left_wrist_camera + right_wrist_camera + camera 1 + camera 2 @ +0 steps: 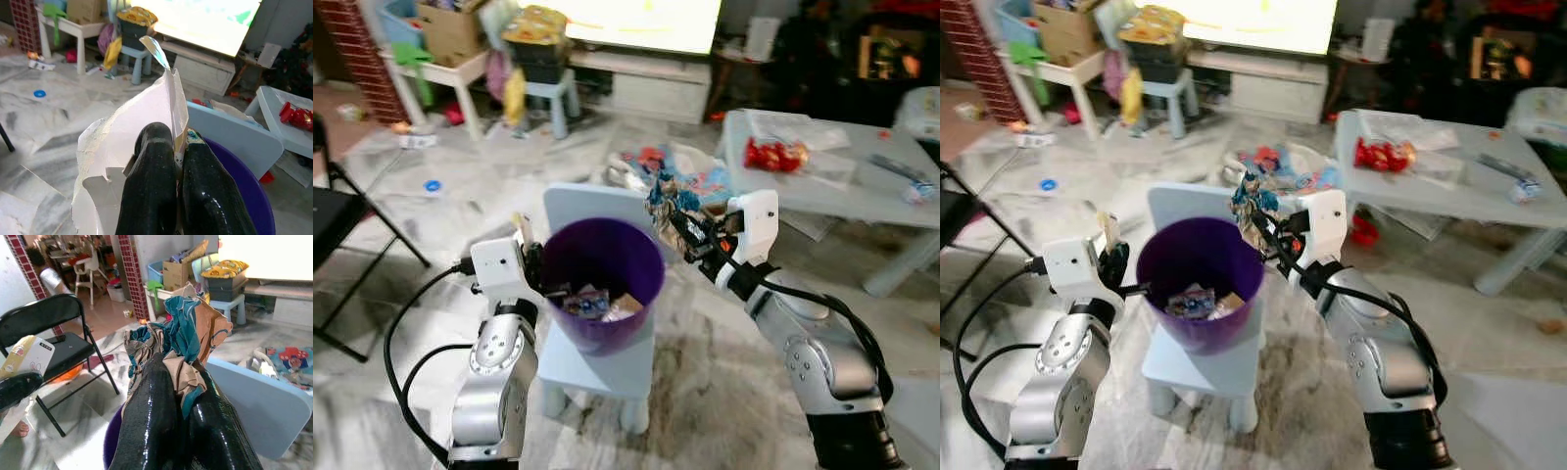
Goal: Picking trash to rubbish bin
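A purple rubbish bin [607, 323] stands on a small light-blue chair [582, 367], with several wrappers [592, 302] inside it. My left gripper [530, 257] hovers at the bin's left rim, shut on a piece of white paper [132, 132]. My right gripper [680, 230] is at the bin's right rim, shut on a crumpled blue and brown wrapper [178, 335]. Both pieces of trash are held above rim level, just outside the bin's opening.
A light-blue low table [862, 191] with red packets [773, 155] stands to the right. A black folding chair [337, 220] is at the left. Toys and litter [651, 166] lie on the marble floor behind the bin. A white TV stand [646, 83] lines the back.
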Controlling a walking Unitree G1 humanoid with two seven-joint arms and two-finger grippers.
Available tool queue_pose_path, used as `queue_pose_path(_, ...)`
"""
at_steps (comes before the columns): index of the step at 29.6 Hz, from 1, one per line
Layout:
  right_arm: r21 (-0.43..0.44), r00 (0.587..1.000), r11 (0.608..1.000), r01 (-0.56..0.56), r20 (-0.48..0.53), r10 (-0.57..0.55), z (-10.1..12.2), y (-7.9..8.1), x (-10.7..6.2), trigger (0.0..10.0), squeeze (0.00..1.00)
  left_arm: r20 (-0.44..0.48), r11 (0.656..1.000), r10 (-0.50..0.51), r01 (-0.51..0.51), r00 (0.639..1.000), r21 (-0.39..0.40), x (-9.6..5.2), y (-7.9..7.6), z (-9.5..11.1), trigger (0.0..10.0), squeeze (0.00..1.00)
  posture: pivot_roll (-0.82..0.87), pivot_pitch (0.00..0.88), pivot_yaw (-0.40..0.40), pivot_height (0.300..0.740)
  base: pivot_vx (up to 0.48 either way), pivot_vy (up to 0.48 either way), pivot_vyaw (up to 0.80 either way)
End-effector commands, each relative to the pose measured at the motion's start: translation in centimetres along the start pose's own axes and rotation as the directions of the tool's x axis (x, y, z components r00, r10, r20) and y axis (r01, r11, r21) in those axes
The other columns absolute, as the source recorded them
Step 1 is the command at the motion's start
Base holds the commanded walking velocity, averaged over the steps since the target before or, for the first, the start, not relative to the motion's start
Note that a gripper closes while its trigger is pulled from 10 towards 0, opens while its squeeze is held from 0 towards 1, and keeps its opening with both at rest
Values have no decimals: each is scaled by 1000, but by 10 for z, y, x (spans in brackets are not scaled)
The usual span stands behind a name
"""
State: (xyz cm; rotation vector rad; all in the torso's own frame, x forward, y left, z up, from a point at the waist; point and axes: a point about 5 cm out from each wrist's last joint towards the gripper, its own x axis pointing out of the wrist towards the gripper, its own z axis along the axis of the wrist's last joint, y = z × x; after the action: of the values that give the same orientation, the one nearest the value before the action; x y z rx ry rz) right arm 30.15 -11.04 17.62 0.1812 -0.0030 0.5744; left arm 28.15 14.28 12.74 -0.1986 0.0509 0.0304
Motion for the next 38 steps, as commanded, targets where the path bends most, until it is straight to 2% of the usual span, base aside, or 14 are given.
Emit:
queue_pose_path(1,-3,1000,1000,14,7,-14,2,-5,-3,0,0,-2,1000,-17,17,1000,-7,0,-6,0,0,0,3,87,-73,740,0,0,475)
queue_pose_path(13,-4,1000,1000,17,6,-17,1,-5,-4,0,0,-9,1000,-18,18,1000,-1,0,-4,-1,0,0,0,84,-69,740,0,0,455)
queue_pose_path(16,-5,1000,1000,17,7,-17,1,-5,-4,0,0,-9,1000,-28,28,1000,3,1,-6,-1,0,0,-2,80,-69,740,294,0,498)
queue_pose_path(35,0,1000,1000,24,15,-24,3,-6,-3,0,0,-9,1000,-24,24,1000,-4,0,-6,-2,0,0,0,78,-73,740,405,0,0)
queue_pose_path(38,1,999,1000,28,18,-28,4,-7,-4,0,0,7,1000,-27,27,1000,-3,0,-6,-1,0,0,-3,81,-73,740,0,0,0)
